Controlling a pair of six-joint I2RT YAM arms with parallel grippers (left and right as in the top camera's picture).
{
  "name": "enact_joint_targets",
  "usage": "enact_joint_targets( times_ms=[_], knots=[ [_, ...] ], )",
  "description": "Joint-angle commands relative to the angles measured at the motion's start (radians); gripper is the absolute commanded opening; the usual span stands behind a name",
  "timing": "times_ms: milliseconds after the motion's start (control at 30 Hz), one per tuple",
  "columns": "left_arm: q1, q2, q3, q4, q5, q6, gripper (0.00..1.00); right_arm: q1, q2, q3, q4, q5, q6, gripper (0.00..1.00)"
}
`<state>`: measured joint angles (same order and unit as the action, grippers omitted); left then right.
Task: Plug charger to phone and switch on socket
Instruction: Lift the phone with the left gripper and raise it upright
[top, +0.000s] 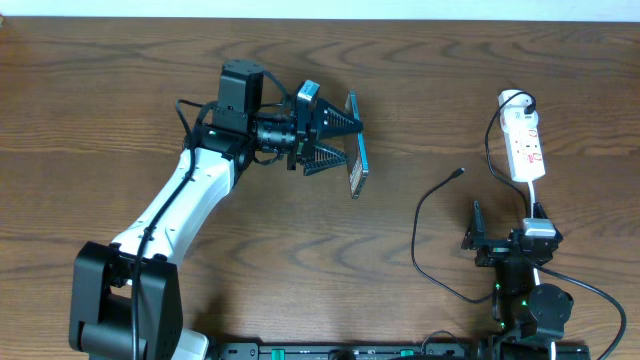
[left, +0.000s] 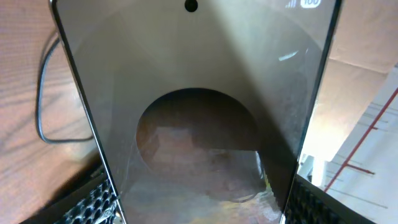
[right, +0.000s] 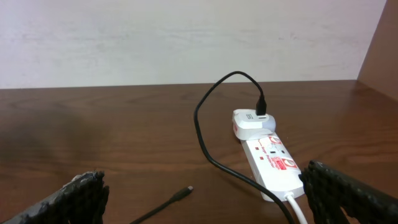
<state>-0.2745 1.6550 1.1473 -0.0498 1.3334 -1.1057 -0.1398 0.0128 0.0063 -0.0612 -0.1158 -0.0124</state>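
My left gripper (top: 350, 145) is shut on the phone (top: 361, 176) and holds it on its edge above the table's middle. In the left wrist view the phone's bronze-grey face (left: 199, 118) fills the frame between the black ribbed fingers (left: 87, 202). The charger's thin black cable (top: 418, 225) lies loose on the wood, its plug tip (top: 459, 173) pointing up and right. The same tip (right: 186, 190) lies just ahead of my right gripper (right: 202, 177), which stands open and empty. The white socket (top: 525, 145) (right: 273, 163) lies at the right, beyond my right gripper (top: 507, 215).
A white adapter (right: 252, 123) sits plugged into the socket's far end, with the black cable rising from it. The socket's thick white cord (right: 297, 208) runs back toward the right arm. A pale wall stands behind the table's far edge.
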Motion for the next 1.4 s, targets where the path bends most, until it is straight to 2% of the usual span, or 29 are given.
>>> enact_joint_targets(
  times_ms=[0,167,1367],
  knots=[
    [0.008,0.003,0.022,0.011,0.069,-0.108,0.65,-0.001,-0.006,-0.001,-0.003,0.002,-0.011,0.99],
    [0.008,0.003,0.022,0.011,0.073,-0.146,0.66,-0.001,-0.006,-0.001,-0.003,0.002,-0.011,0.99],
    [0.008,0.003,0.022,0.018,0.092,-0.146,0.66,-0.001,-0.006,-0.001,-0.003,0.002,-0.011,0.99]
  ],
)
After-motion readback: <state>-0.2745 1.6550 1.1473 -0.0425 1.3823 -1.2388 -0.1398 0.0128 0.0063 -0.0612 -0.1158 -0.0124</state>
